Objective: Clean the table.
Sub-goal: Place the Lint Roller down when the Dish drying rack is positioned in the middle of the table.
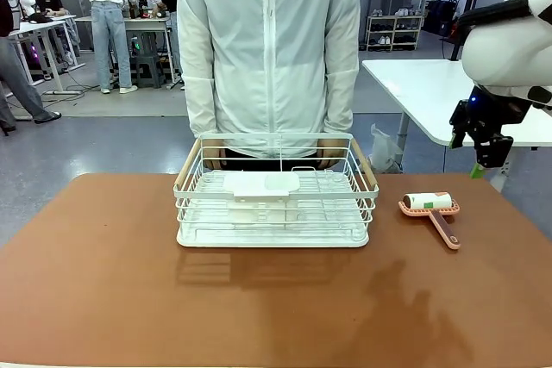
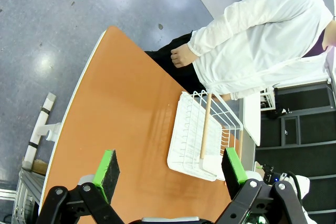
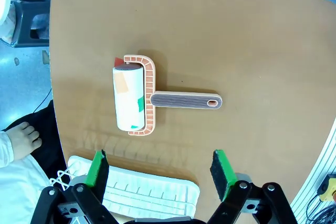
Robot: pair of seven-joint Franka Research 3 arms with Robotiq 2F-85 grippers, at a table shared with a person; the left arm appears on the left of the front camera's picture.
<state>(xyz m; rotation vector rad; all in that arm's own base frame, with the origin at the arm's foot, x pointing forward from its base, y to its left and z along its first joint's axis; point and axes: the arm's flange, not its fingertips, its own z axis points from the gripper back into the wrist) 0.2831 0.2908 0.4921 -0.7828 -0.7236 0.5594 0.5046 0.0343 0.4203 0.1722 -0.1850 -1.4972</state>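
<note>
Terracotta and matte, the table (image 1: 103,282) spreads across the whole near part of the front view, one single top with rounded corners, and it carries two things. One white wire basket (image 1: 276,204) stands at its far middle, right in front of a person in a white zip jacket (image 1: 269,40) whose hands rest just behind the basket's far rim. A flat white plastic piece lies on the wires inside the basket, and two wooden rails run along its short sides. One lint roller (image 1: 431,209) lies to the basket's right, apart from it, its white roll held in a peach-coloured frame and its ribbed handle pointing toward the near edge.

Of the arms, the right gripper (image 1: 488,154) hangs in the air above the table's right edge, well clear of the roller. Seen from its own wrist, the right gripper (image 3: 160,169) has its two green pads (image 3: 97,169) spread as wide as they go, with nothing between them; the roller lies flat on the top beyond them, untouched. From the left wrist, the left gripper (image 2: 170,170) is likewise spread wide and empty, poised high over the bare brown surface, with the basket farther off across the table.
</note>
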